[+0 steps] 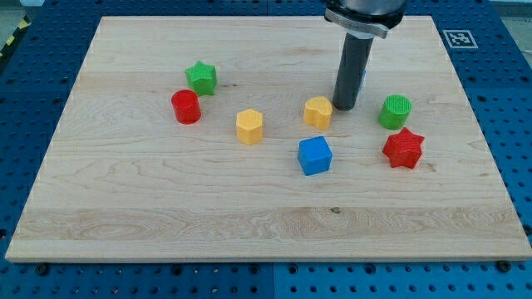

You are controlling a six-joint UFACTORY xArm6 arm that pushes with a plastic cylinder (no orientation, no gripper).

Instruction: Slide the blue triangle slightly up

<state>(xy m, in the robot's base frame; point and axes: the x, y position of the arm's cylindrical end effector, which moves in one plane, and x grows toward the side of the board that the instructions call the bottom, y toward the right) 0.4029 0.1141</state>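
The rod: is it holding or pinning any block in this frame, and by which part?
Nothing is held. My tip rests on the board just right of the yellow heart; a sliver of blue shows behind the rod, contact unclear.

Board (166,208): pale wood, visible grain, smooth matt finish. Blocks look like plastic w/ fine ribbed sides, mostly matt: green star (201,77), red cylinder (186,106), yellow hexagon (248,126), yellow heart (317,111), blue cube (315,155), green cylinder (396,111), red star (404,148). Rod (352,71): dark, smooth, slight sheen, prob. metal or plastic. Surround (507,100): blue perforated sheet w/ dot pattern.
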